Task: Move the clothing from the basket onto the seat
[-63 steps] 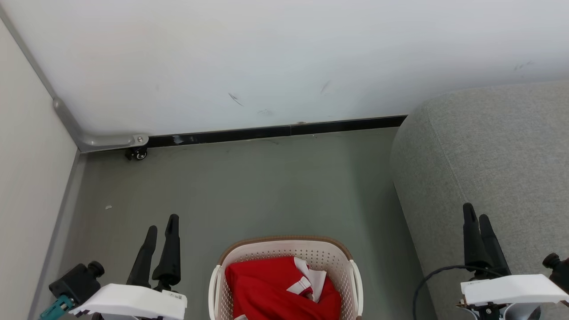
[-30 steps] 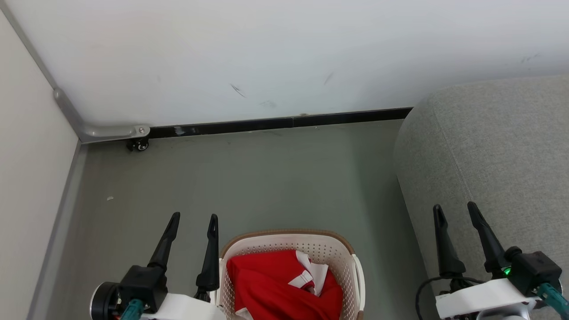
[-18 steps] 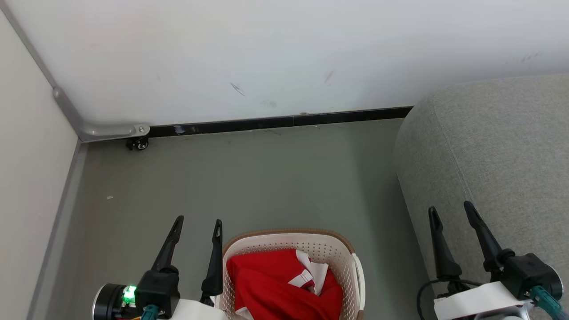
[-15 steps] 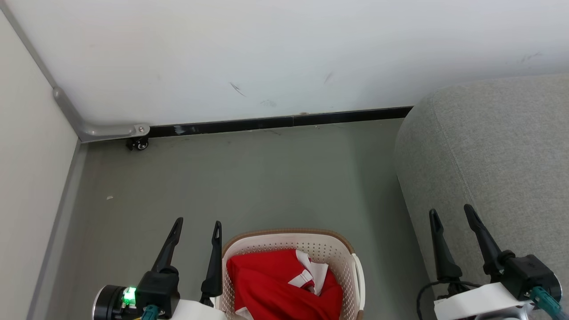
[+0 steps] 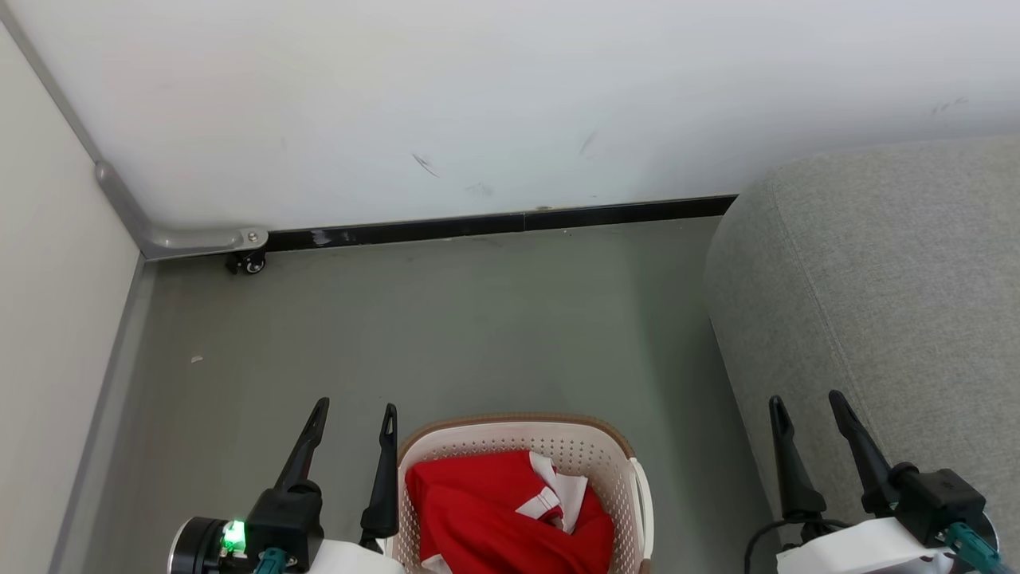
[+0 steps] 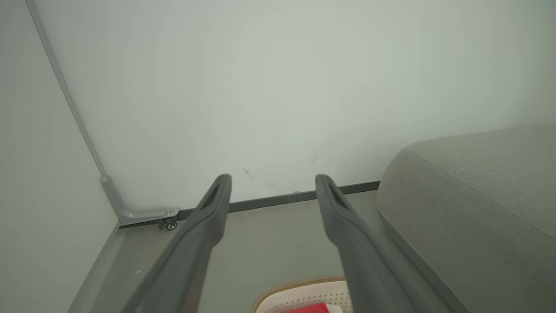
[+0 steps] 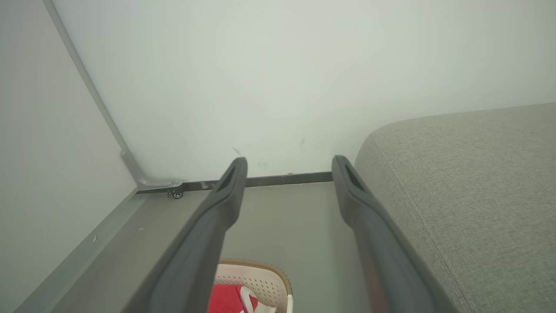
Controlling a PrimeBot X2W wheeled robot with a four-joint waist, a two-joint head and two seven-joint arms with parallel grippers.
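Note:
The cream perforated basket (image 5: pixel 582 450) with a brown rim stands on the floor at the bottom middle of the head view. Red clothing (image 5: pixel 478 510) with white trim lies bunched inside it. My left gripper (image 5: pixel 355 408) is open just left of the basket, fingers spread with nothing between them. My right gripper (image 5: pixel 806 400) is open too, in front of the grey seat (image 5: pixel 892 287) at the right. The left wrist view shows the basket rim (image 6: pixel 299 288) and the seat (image 6: pixel 469 204). In the right wrist view the basket (image 7: pixel 256 274) sits low, beside the seat (image 7: pixel 469 182).
A white wall (image 5: pixel 478 104) with a black baseboard (image 5: pixel 494 224) closes the back. A side panel (image 5: pixel 48 319) with a grey metal bracket (image 5: pixel 199 237) and a small caster (image 5: pixel 253 265) bounds the left. Grey floor (image 5: pixel 446 319) lies open between basket and wall.
Both grippers have sunk slightly lower in the head view, and the view has shifted a little. Both stay open. The clothing and basket have not moved.

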